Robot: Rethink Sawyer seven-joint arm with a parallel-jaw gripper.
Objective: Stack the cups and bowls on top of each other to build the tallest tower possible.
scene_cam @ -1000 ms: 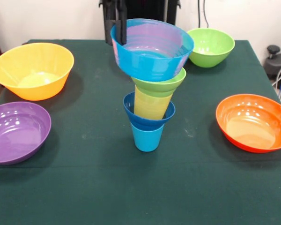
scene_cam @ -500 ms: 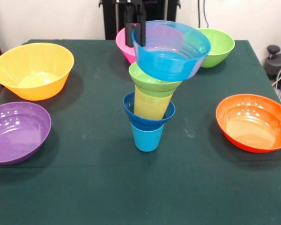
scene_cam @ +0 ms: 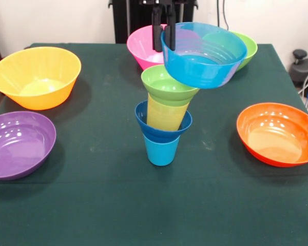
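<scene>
Green cloth table (scene_cam: 92,205), white wall behind. Tower (scene_cam: 164,123) at centre: blue cup (scene_cam: 161,150) at base, dark blue bowl (scene_cam: 143,120), ribbed yellow cup (scene_cam: 167,115), lime bowl (scene_cam: 167,84) on top, leaning slightly. Gripper (scene_cam: 164,36) pinches the rim of the light blue bowl (scene_cam: 205,59), glossy and tilted, held just above and right of the lime bowl. Pink bowl (scene_cam: 141,46) behind.

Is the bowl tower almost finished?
Partly. Four pieces are stacked: blue cup, dark blue bowl, yellow cup, small green bowl. The gripper holds the light blue bowl off to one side. Five bigger bowls wait on the table.
</scene>
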